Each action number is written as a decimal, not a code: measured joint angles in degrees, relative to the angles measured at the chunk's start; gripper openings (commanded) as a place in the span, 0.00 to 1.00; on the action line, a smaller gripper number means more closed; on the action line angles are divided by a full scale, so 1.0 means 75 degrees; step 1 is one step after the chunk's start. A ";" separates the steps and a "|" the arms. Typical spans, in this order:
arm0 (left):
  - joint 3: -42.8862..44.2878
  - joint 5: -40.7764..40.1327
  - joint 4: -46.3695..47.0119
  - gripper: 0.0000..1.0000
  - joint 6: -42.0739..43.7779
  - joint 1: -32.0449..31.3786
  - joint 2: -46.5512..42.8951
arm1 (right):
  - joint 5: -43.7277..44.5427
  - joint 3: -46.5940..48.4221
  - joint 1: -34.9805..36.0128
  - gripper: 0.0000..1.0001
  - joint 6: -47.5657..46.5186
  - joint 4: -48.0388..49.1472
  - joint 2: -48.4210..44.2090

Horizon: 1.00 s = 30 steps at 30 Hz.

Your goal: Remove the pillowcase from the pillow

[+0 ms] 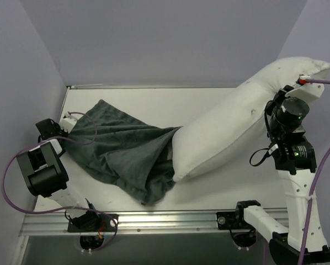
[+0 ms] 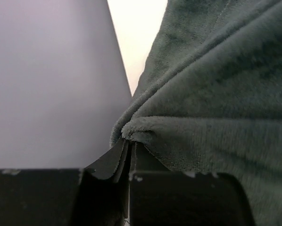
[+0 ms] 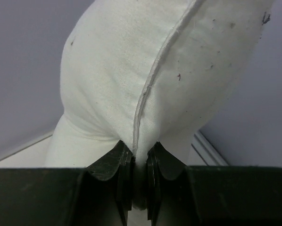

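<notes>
The pillowcase (image 1: 121,154) lies slack on the left half of the table (image 1: 154,102), grey fuzzy face up, rumpled in long folds. It runs from the left edge towards the middle, its lowest fold reaching close to the near edge.

My left gripper (image 2: 130,146) is closed tight on a folded corner of that cloth at the left edge. In the left wrist view the pile bunches right where the two fingers meet, and no gap shows between them.

The pillow (image 1: 231,127) is almost wholly bare. Its lower end rests on the table at the middle, against the open end of the pillowcase. I cannot tell whether any of that end is inside the cloth. From there it slants up and away towards the far right corner, where its upper end hangs clear of the table.

My right gripper (image 3: 140,150) pinches the pillow there. The fingers stand narrow with the piped seam clamped between them, and the white fabric bulges out on either side above the pinch.
</notes>
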 measured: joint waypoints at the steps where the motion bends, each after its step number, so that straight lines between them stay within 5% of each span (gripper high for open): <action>1: 0.0000 -0.0038 0.0082 0.02 0.0047 0.0006 0.0000 | 0.0119 0.0029 -0.0009 0.00 -0.0079 -0.0009 0.0052; 7: 0.0082 -0.0105 0.0213 0.02 0.0245 -0.0003 -0.0003 | 0.0242 0.0816 -0.0012 0.00 -0.0539 -0.0417 0.0766; 18: 0.0781 -0.0286 0.0047 0.02 -0.0070 -0.0615 -0.0379 | -0.1714 0.2282 -0.0067 0.00 -0.0880 -0.0283 0.3311; 30: 0.0938 -0.0816 0.0562 0.02 0.0312 0.0216 0.0009 | -0.2320 0.5639 -0.1699 0.00 -0.1090 -0.1460 0.6411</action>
